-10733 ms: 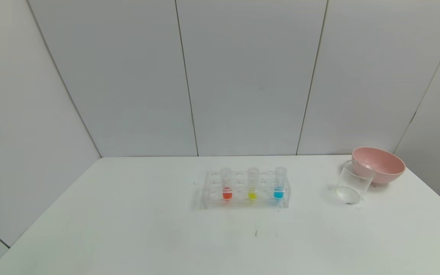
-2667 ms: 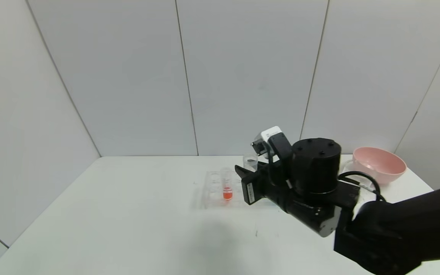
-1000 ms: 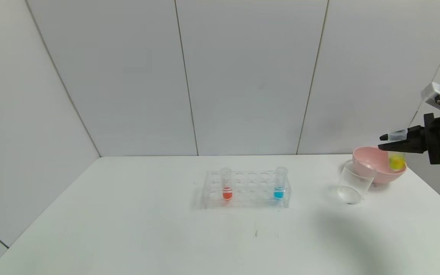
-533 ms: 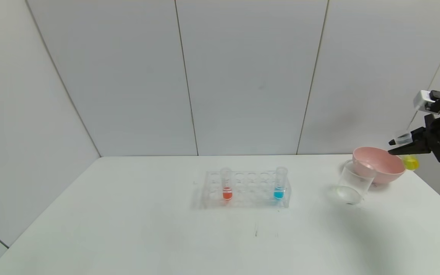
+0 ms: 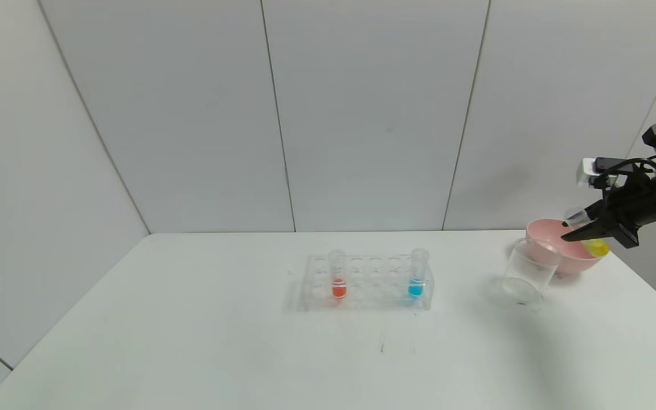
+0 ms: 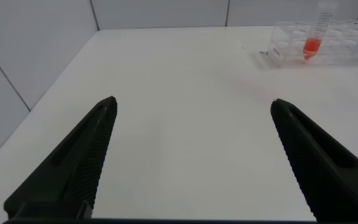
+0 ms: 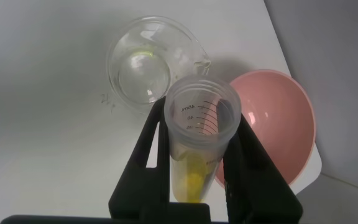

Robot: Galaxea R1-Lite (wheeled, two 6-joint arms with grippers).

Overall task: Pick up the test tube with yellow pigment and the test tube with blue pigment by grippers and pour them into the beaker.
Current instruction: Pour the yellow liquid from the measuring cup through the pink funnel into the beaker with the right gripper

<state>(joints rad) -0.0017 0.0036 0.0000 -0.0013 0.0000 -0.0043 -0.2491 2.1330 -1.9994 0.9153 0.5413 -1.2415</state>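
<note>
Right tool [image 5: 578, 226] clamped on tilted yellow-pigment tube [image 5: 594, 245], above pink bowl [image 5: 556, 253], beside beaker [image 5: 524, 276]

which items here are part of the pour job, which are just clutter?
In the job:
- yellow tube, held tilted by the right gripper above the pink bowl
- blue tube, upright in the rack
- beaker, on the table
- left gripper, open, over the table, away from the rack

Lying about:
- orange-red tube
- rack
- pink bowl
</note>
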